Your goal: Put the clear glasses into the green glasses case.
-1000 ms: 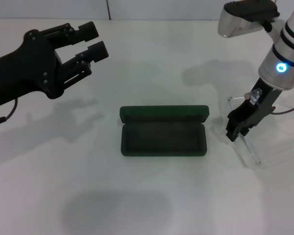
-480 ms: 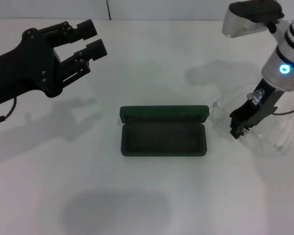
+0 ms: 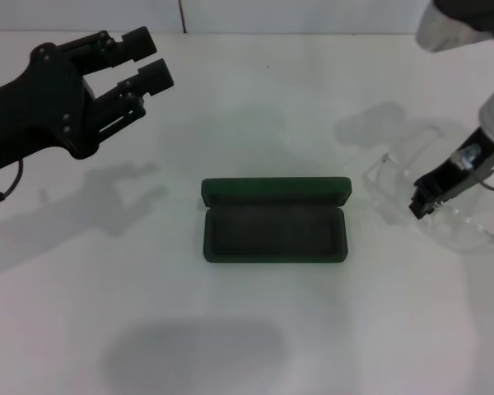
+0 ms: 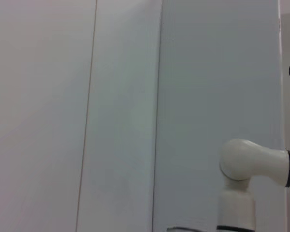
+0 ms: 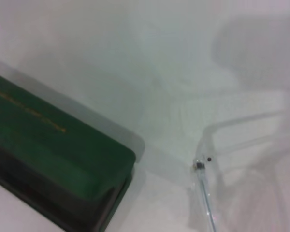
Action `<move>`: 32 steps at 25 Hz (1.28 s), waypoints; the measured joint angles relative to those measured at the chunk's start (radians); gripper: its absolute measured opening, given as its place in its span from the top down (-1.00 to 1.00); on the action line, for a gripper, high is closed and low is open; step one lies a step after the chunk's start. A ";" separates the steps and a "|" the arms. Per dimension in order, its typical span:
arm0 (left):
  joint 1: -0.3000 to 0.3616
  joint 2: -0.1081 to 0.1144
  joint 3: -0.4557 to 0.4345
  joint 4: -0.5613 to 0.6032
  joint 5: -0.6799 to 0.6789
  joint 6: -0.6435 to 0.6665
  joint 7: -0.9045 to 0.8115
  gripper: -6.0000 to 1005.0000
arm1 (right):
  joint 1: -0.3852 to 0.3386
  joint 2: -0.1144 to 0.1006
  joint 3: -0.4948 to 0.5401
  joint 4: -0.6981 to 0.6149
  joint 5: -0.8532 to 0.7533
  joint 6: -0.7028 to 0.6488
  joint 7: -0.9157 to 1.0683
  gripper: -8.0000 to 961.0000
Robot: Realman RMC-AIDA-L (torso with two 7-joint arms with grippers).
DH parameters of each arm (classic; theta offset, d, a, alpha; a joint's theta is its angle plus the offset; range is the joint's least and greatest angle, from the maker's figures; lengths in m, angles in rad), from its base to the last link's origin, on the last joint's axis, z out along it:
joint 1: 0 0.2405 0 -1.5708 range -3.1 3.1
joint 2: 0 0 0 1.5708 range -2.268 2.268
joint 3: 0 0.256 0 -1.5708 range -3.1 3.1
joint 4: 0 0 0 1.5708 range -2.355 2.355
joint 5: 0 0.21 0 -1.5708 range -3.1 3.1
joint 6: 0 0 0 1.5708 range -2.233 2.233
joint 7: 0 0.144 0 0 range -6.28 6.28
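The green glasses case (image 3: 273, 222) lies open in the middle of the table, lid hinged back on the far side, dark lining showing. The right wrist view looks onto its lid (image 5: 53, 145), which carries gold lettering. The clear glasses (image 3: 393, 183) are to the right of the case, and my right gripper (image 3: 422, 202) is shut on their frame. One hinge and temple arm (image 5: 200, 166) show in the right wrist view, close to the case's end. My left gripper (image 3: 148, 59) hovers open at the far left, away from both.
Bare white tabletop (image 3: 255, 329) surrounds the case, with arm shadows on it. The left wrist view shows only a wall and a white arm link (image 4: 246, 164).
My right gripper has moved to the right and slightly back with the glasses, which have swung round to show their full width. The left gripper has drifted a little back and left.
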 joint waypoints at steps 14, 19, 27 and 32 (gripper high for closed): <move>0.018 0.001 -0.003 -0.003 -0.091 0.024 -0.086 0.30 | -0.445 -0.005 0.103 -0.626 0.547 -0.118 -0.438 0.74; 0.013 -0.002 0.009 -0.012 -0.115 0.024 -0.134 0.30 | -0.561 -0.002 0.048 -0.587 0.773 -0.029 -0.798 0.74; -0.105 -0.001 0.055 -0.139 -0.111 0.052 -0.147 0.31 | -0.534 -0.003 -0.088 -0.371 0.864 0.070 -1.138 0.74; -0.158 -0.002 0.076 -0.190 -0.109 0.065 -0.147 0.31 | -0.510 -0.002 -0.157 -0.358 0.908 0.115 -1.230 0.74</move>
